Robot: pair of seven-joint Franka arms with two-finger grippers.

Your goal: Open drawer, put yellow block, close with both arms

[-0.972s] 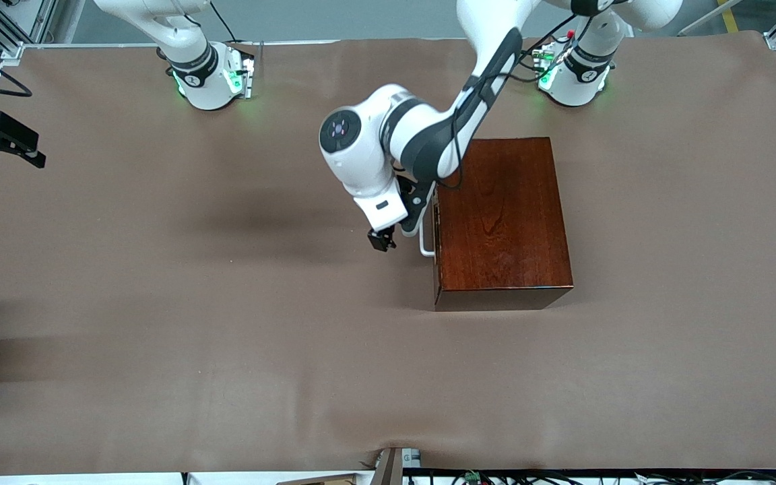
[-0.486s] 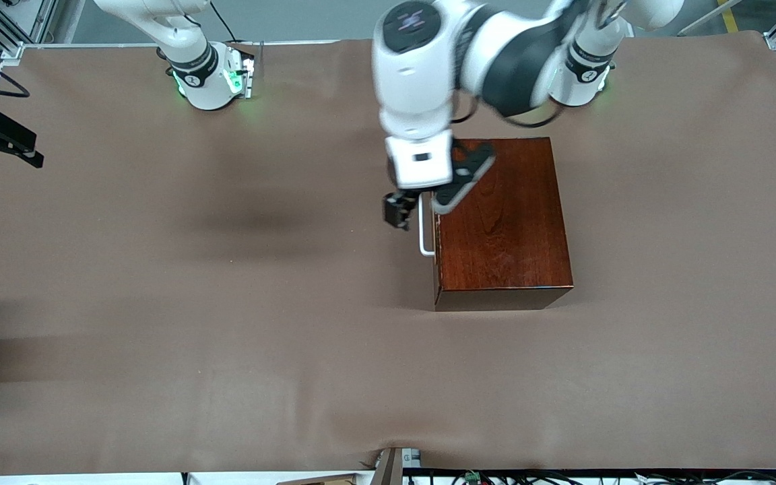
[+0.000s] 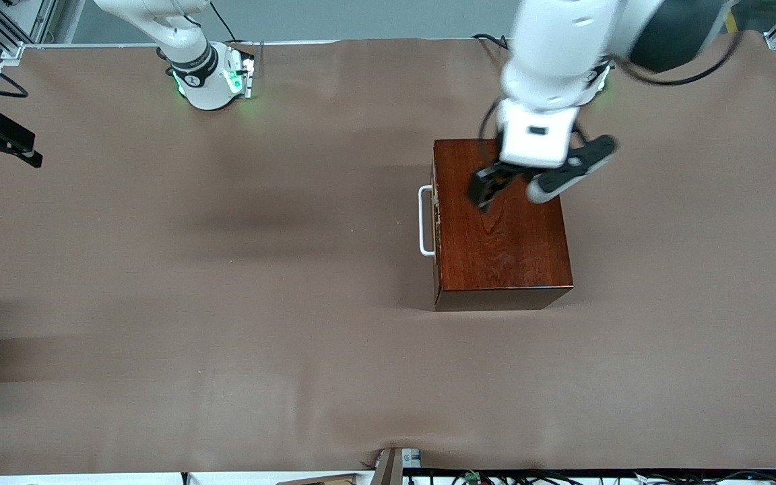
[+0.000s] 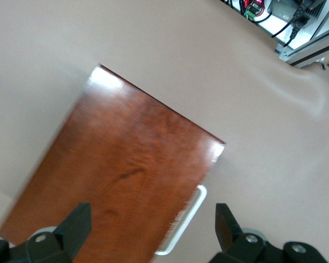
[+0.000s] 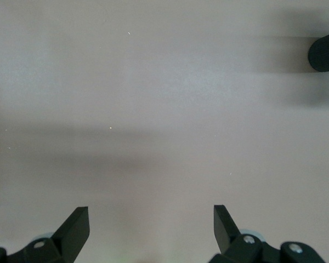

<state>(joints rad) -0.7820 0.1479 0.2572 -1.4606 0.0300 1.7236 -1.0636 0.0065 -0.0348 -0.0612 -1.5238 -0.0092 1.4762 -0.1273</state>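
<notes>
A: Where does each tool stand?

B: The right tool (image 5: 148,233) waits at the right arm's end, fingers spread wide over the bare brown surface (image 3: 226,303), holding nothing. The left tool (image 3: 486,188), fingers likewise spread and empty, hangs over the dark wooden box (image 3: 499,229).

A: And the drawer?

B: The drawer (image 3: 436,222) sits pushed into the box; its white handle (image 3: 424,221) faces the right arm's end. No legible writing appears.
</notes>
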